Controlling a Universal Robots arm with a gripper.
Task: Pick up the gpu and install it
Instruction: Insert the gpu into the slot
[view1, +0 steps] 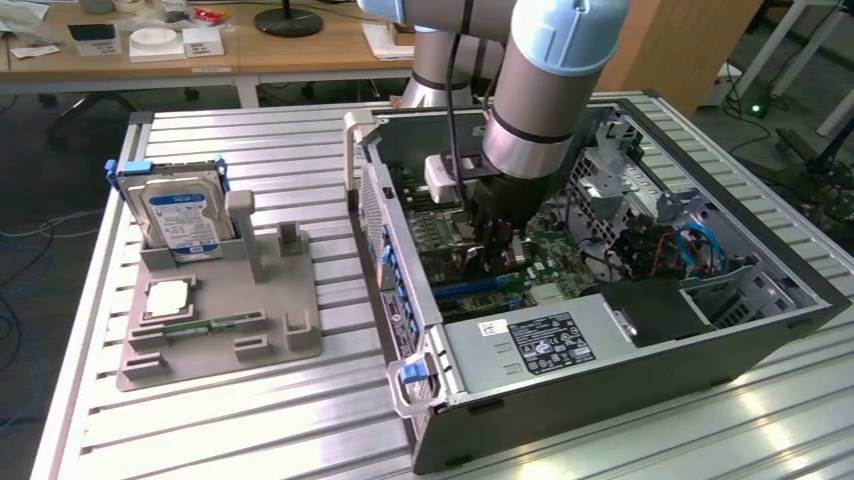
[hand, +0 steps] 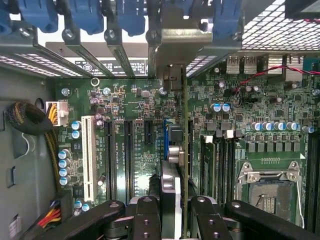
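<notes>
On the exterior view's left you have the grey holder tray (view1: 220, 335) on the ribbed metal table (view1: 254, 440), with the hard drive (view1: 183, 218) standing upright in it; its blue and white label is too small to read. A square chip (view1: 166, 299) and a narrow green memory stick (view1: 200, 327) lie flat in the tray below it. To the right stands the open computer case (view1: 627, 330), its power supply (view1: 541, 345) carrying a black sticker with white print you cannot make out. The arm (view1: 541, 90) reaches down into the case over the motherboard (view1: 461, 240).

In the wrist view, the tool (hand: 174, 212) pinches the gpu (hand: 172, 150) edge-on between its black fingers (hand: 145, 220). The card stands upright above the motherboard's slots (hand: 127, 155), its long axis running from the tool toward the case's rear slot openings, where its pale metal bracket (hand: 182, 45) sits among the blue latches (hand: 130, 17).
</notes>
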